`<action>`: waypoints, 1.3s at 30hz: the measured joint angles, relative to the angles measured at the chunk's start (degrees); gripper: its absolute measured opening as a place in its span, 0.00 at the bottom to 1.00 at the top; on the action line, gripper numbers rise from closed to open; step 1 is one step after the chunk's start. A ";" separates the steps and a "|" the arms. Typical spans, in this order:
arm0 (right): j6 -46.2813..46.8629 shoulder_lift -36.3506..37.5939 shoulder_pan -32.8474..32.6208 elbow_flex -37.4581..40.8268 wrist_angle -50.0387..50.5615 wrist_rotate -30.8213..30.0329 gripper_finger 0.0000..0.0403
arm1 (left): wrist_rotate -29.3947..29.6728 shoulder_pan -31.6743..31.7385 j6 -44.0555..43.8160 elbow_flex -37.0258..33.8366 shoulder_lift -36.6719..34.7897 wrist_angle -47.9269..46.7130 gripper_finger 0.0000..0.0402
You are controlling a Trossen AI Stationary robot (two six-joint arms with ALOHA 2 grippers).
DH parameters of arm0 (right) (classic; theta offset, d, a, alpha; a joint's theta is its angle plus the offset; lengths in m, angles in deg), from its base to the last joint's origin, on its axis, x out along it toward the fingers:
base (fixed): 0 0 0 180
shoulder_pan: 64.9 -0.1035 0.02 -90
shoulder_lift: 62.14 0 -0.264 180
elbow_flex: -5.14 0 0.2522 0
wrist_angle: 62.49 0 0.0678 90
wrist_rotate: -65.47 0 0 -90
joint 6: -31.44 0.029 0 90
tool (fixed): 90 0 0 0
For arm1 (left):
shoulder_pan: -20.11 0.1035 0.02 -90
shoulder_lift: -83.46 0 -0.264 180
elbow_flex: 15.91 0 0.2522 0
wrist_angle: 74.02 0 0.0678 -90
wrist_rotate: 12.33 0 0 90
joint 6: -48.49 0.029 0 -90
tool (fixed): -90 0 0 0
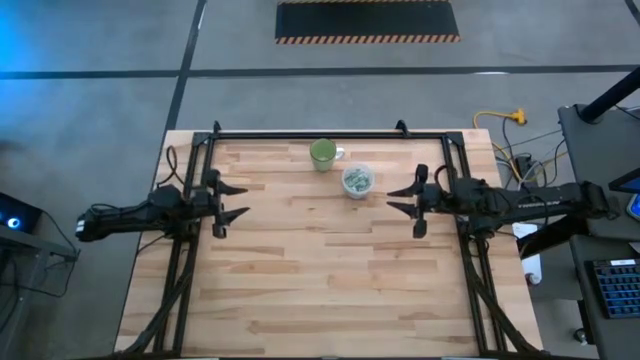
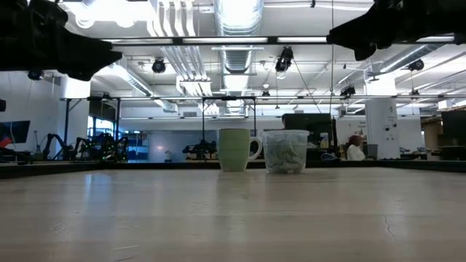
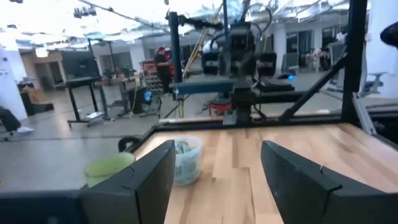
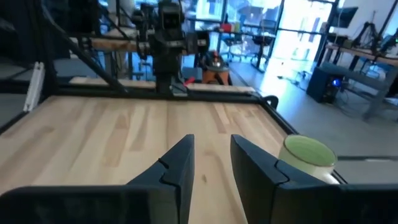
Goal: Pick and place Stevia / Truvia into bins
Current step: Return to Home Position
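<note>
Left arm reaches in high over the left edge of the wooden table [image 1: 320, 290]. The left gripper [image 1: 246, 199] points inward toward the table's middle and is raised off the surface; in the low view it hangs near the top edge. Its fingers [image 3: 146, 180] are spread wide with nothing between them, only bare wood past the gap. Next, toward the far rail and a bit left of centre, a green mug [image 1: 322, 154] stands upright with its handle on the right. Just right of it and slightly nearer the table's middle is the clear plastic cup [image 1: 357, 180], also upright. The low view shows mug and cup side by side; the handle reaches toward the cup, but I cannot tell if they touch. The sweetener sachets [image 2: 285, 154] are inside the cup, a loose pale green and white jumble filling most of its height. Every sachet I can see is in there. Neither gripper touches the cup; both are well apart from it, and it sits closer to the right one. The right gripper [image 1: 389, 200] mirrors the left, reaching in over the right edge, pointing inward and raised. Its fingers [image 4: 177, 168] are parted by a narrower gap and hold nothing. From its wrist view the mug sits off to one side, and the left arm's base shows across the table.
</note>
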 joint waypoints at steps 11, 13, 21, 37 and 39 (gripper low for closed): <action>-0.72 5.41 -2.17 2.49 -0.02 -0.23 0.20 | 1.88 0.00 -0.15 -2.51 -0.04 0.07 0.55; -1.10 6.39 -2.17 3.13 -0.01 -0.44 0.20 | 1.88 0.02 -0.06 -2.67 -0.04 0.35 0.55; -0.93 10.65 -2.17 6.52 -0.08 -0.41 0.22 | 2.86 0.02 0.02 -3.80 -0.02 1.74 0.55; -4.02 16.46 -2.12 12.42 -0.86 7.10 0.19 | 2.90 0.02 0.63 -3.86 0.06 1.06 0.55; -4.62 18.24 -2.10 12.08 0.42 7.02 0.19 | 2.91 0.02 0.63 -3.89 0.00 1.06 0.55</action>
